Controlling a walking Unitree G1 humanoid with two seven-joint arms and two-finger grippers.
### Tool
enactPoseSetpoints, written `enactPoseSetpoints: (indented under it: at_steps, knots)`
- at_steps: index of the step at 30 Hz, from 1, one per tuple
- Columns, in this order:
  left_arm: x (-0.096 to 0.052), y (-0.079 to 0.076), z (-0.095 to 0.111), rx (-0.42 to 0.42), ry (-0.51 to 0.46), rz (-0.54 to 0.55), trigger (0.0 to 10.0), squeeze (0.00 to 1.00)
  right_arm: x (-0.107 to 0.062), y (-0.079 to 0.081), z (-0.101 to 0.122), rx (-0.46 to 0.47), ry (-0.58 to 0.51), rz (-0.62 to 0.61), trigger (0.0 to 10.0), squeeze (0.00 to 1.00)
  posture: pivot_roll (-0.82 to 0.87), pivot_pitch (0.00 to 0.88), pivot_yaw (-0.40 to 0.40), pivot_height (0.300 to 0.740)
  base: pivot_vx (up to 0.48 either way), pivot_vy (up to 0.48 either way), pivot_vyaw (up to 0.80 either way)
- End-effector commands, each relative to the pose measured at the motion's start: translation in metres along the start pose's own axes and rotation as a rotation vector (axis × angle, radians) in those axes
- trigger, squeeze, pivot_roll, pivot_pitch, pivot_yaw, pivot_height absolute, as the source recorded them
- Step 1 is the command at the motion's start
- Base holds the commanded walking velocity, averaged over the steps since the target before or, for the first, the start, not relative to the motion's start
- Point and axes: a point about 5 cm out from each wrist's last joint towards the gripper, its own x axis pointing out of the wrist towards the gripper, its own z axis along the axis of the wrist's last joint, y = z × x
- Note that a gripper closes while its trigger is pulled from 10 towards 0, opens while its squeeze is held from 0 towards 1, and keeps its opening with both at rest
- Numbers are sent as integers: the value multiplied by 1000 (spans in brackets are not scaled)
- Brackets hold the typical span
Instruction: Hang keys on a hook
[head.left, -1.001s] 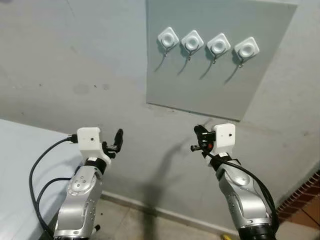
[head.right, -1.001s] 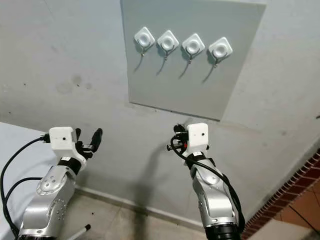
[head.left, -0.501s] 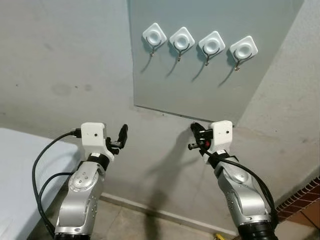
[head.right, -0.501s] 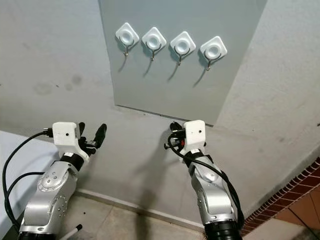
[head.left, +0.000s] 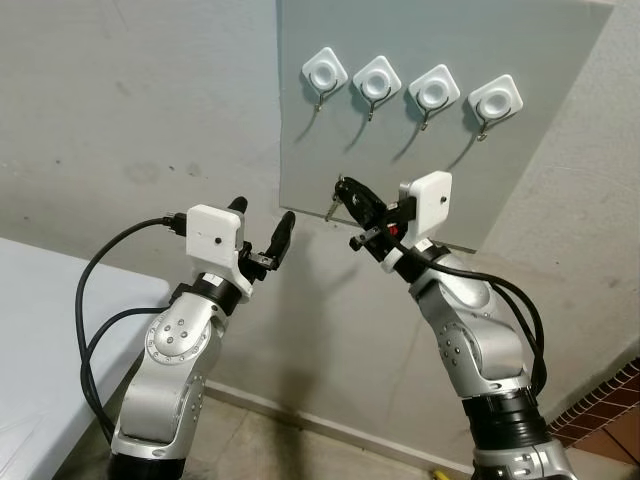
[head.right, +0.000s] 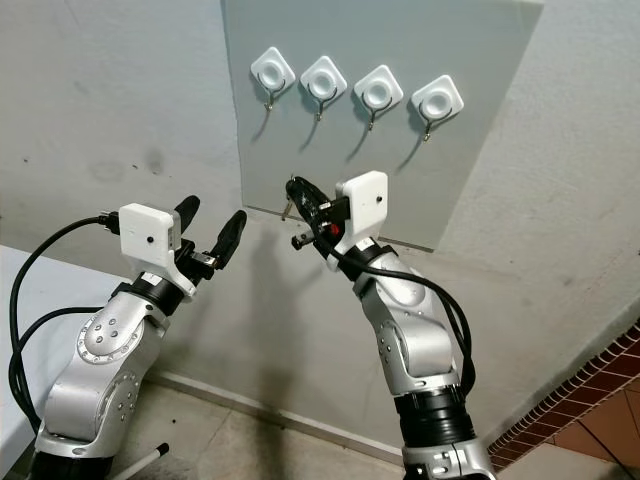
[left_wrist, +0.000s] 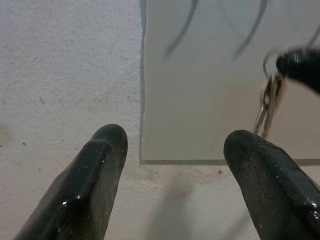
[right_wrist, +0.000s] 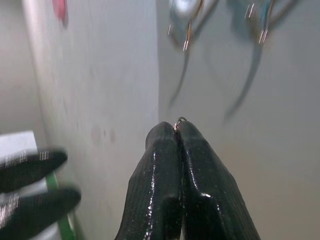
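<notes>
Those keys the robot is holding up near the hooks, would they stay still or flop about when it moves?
Probably they swing: the keys hang loose from a thin ring pinched at the tip of the right gripper. They look small and light, so weight seems no problem. The slim ring might slip, since only the fingertips hold it.

A grey board on a pale wall carries four white hooks in a row. Below them, the right gripper pinches keys in front of the board's lower left part. The left gripper is raised beside it, fingers spread apart, before the bare wall.
</notes>
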Motion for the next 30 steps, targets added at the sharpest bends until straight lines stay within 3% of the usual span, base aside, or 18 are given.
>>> enactPoseSetpoints:
  at_steps: [1,20,30]
  knots:
    - [2,-4,9,11,-23,-22,10000,0,5,-1,13,3,-42,10,10000,0,-70,0,-46,728,0,0,0]
    - [6,-12,22,13,-51,-52,10000,0,1,-16,31,141,-150,-41,10000,0,-78,0,-41,728,0,0,0]
    - [7,-18,24,29,-51,-90,10000,0,4,-14,37,170,-184,-36,10000,0,-78,0,-33,728,0,0,0]
